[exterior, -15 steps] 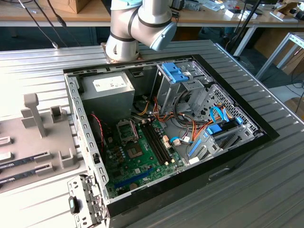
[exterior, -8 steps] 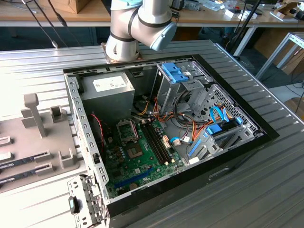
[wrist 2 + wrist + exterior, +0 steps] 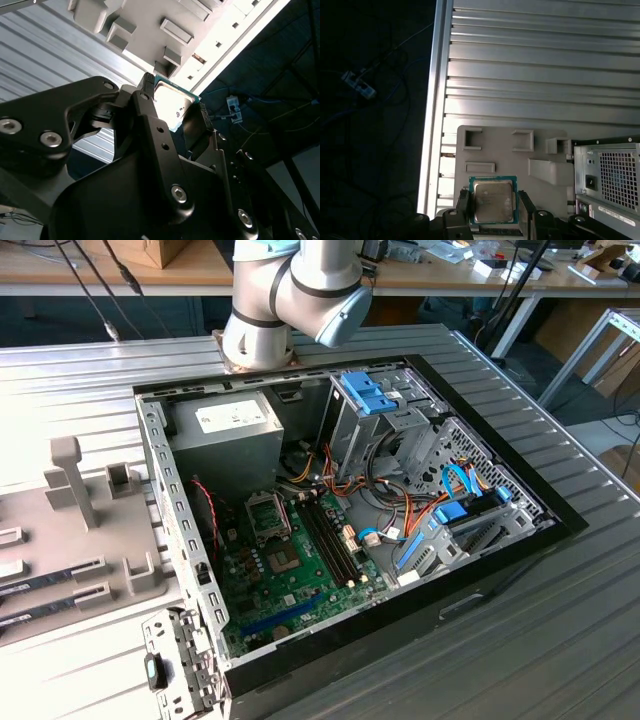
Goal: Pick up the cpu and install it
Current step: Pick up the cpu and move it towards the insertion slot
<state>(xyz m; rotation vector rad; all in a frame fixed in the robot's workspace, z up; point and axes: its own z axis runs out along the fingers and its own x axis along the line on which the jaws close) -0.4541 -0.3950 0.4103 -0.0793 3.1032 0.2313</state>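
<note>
Silver ribbed table lies beyond the tool clamping the cpu.

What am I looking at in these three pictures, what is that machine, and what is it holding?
The silver-grey jointed machine is a robot arm. The exterior view is taken by a camera off the arm. In front of the arm is a ribbed metal table. On it an open black computer case lies open side up, showing its green circuit board. A light grey plastic holder tray sits to the exterior view's left of the case.

The two wrist views come from cameras riding on the arm itself. Both show its black claw shut on a small flat square chip with a silver-grey metal top and thin green rim. That chip is the cpu, gripped by two opposite edges, with the grey tray beyond it.
</note>
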